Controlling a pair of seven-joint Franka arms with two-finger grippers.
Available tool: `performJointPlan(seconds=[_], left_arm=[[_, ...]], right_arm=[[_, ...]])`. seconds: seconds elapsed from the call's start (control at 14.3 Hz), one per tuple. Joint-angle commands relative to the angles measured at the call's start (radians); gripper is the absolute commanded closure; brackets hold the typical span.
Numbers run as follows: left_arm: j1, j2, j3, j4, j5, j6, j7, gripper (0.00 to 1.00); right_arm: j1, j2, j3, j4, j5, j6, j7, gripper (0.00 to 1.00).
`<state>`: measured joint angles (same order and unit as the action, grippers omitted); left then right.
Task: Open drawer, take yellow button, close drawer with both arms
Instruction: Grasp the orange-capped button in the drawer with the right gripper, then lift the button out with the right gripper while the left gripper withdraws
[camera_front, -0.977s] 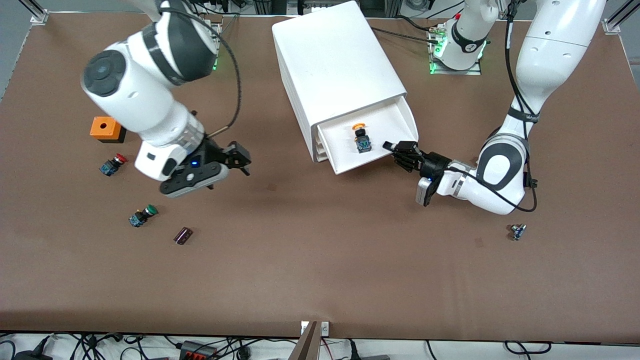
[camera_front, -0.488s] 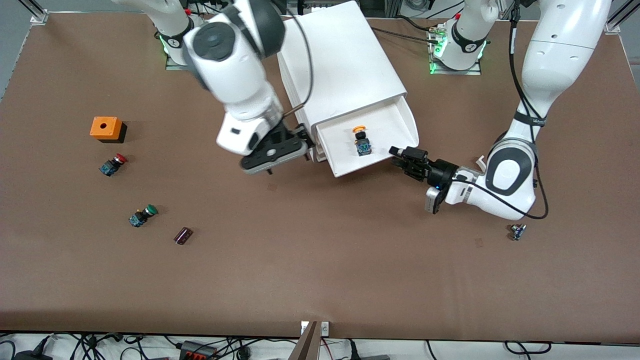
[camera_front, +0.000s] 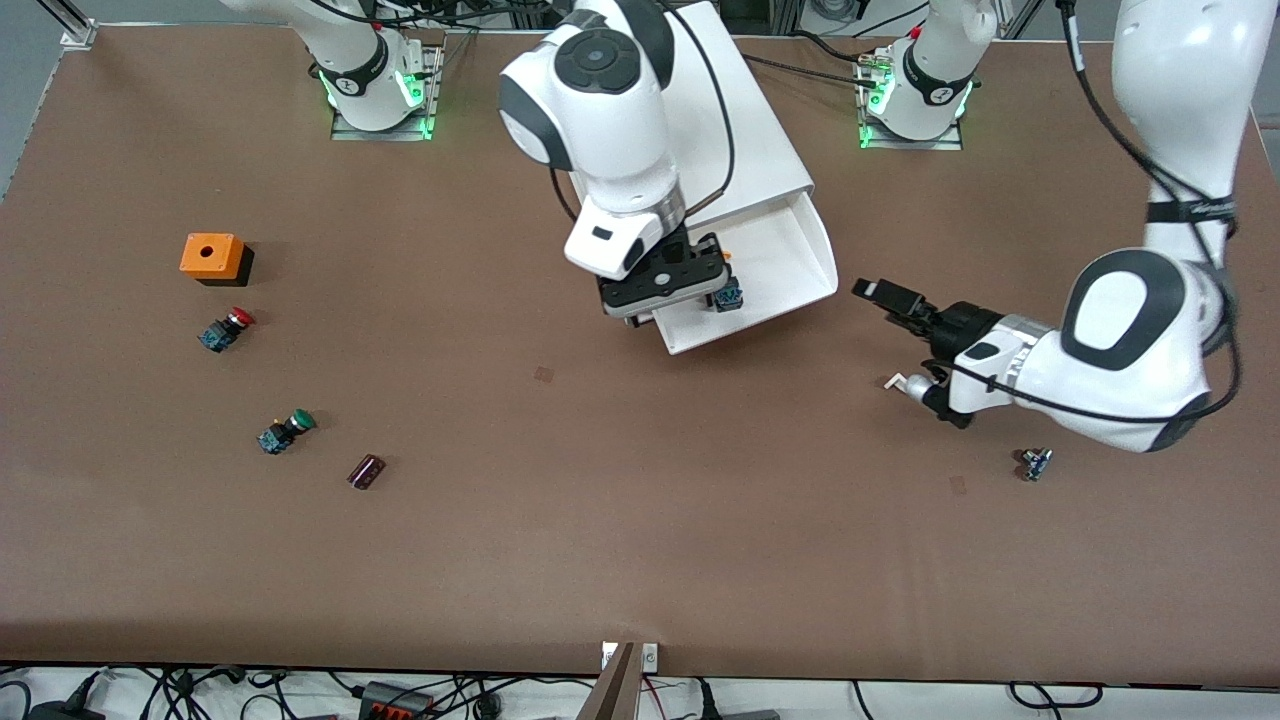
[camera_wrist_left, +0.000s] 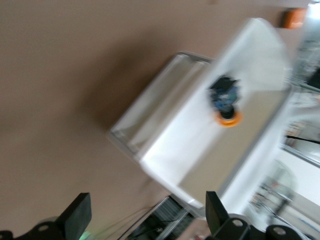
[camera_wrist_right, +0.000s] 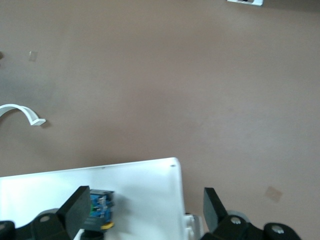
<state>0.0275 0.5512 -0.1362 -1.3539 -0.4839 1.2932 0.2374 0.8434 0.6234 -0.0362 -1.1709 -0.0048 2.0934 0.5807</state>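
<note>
Brown tabletop holds a white cabinet (camera_front: 690, 130), its top drawer (camera_front: 790, 265) pulled out. Inside lies the button (camera_wrist_left: 225, 100). Right gripper (camera_front: 665, 285) hovers above it, jaws wide. Left gripper (camera_front: 885, 295) hangs at the drawer's three o'clock, jaws wide, empty. No legible writing.

right gripper (camera_front: 705, 268) fingers spread, left gripper (camera_front: 878, 292) fingers apart

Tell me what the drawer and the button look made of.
Drawer: likely plastic, smooth matte white with thin walls and rounded rim. Button: seemingly glossy plastic orange cap on a dark blue-black body; the body's material can't be told.
</note>
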Motion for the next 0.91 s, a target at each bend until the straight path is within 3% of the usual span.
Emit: performJointPlan(seconds=[0.0,0.42,0.63,0.84], left_arm=[[-0.018,-0.024,-0.009,0.032,0.204,0.001,-0.094,0.0],[-0.024,-0.031,-0.017,0.047,0.48,0.107,-0.142,0.0],[-0.027,0.013,-0.014,0.068,0.485,0.132,-0.141,0.0],[-0.026,0.033,-0.014,0.09,0.484,0.175,-0.147,0.0]], right_arm=[[0.051,0.061,-0.014,0.069,-0.017,-0.007,0.054,0.0],[0.097,0.11,-0.014,0.08,-0.017,0.0,0.059,0.0],[0.106,0.116,-0.014,0.08,-0.018,0.0,0.057,0.0],[0.117,0.133,-0.013,0.08,-0.017,0.0,0.057,0.11]])
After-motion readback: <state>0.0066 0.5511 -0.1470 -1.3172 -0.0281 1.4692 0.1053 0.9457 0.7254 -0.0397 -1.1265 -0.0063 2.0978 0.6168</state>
